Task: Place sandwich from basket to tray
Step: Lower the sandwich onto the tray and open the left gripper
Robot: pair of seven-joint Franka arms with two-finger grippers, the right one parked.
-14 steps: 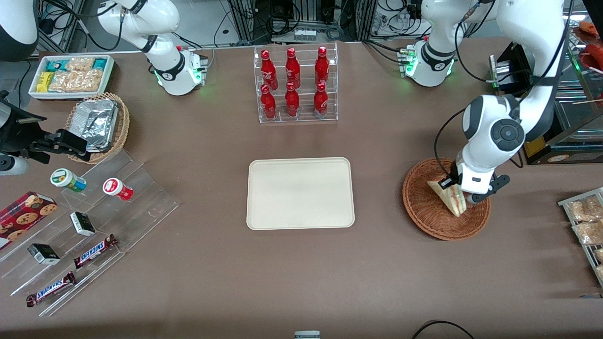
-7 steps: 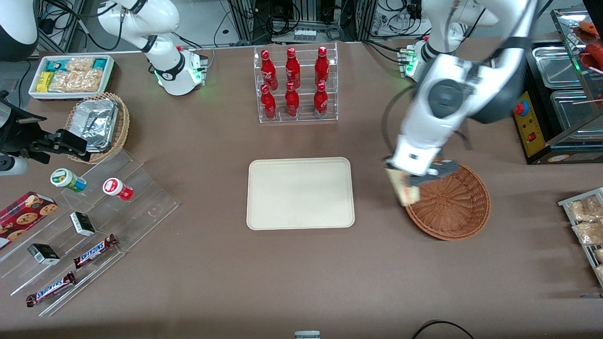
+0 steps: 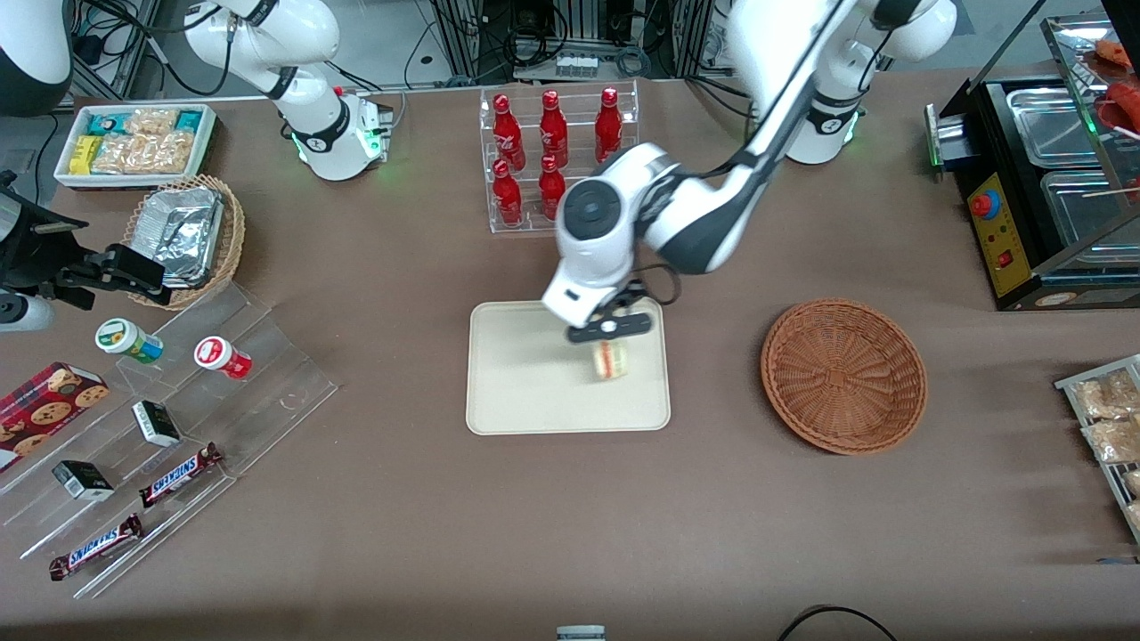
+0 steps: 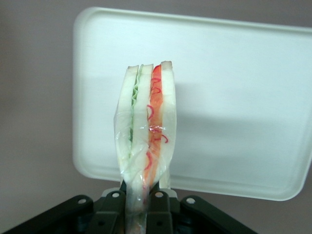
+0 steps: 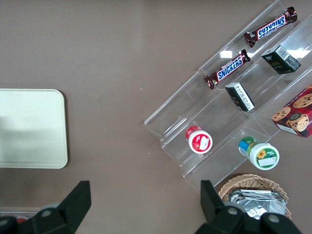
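On the desk (image 3: 802,534), the tray (image 3: 517,392) lies near the emptied basket (image 3: 843,374), toward the parked arm's end from it. Above the tray hangs the pincer (image 3: 608,336), clamped on the sandwich (image 4: 146,131). It pinches the wedge at one end, filling stripes outward, probably so the wedge can be lowered flat.

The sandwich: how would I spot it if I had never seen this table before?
Find the cream tray in the middle of the table, in front of the rack of red bottles. Just above the tray, the gripper is shut on the sandwich. It is a clear-wrapped wedge of pale bread with red and green filling stripes, the only thing held in the air; the brown basket nearby is empty.
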